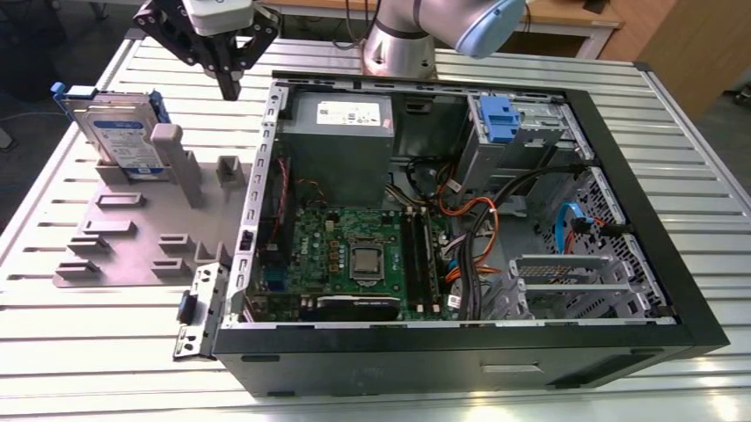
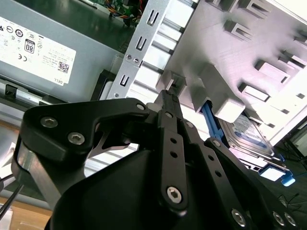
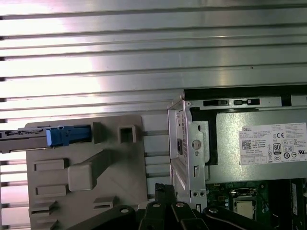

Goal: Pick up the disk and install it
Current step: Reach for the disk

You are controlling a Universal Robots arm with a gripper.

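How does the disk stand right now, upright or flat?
Upright: the disk stands on edge in the grey holder, outside the computer case.

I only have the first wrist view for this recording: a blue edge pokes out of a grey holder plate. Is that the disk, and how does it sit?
Observer: Yes. In the exterior view the disk stands on edge in the grey holder plate, its white-and-blue label showing.
Operator: Does the gripper have it?
Observer: No. The gripper hangs shut and empty between the disk and the computer case, apart from the disk.
Operator: Any bay visible for it?
Observer: A grey cage with a blue latch sits inside the case, to the exterior view's right of the power supply.
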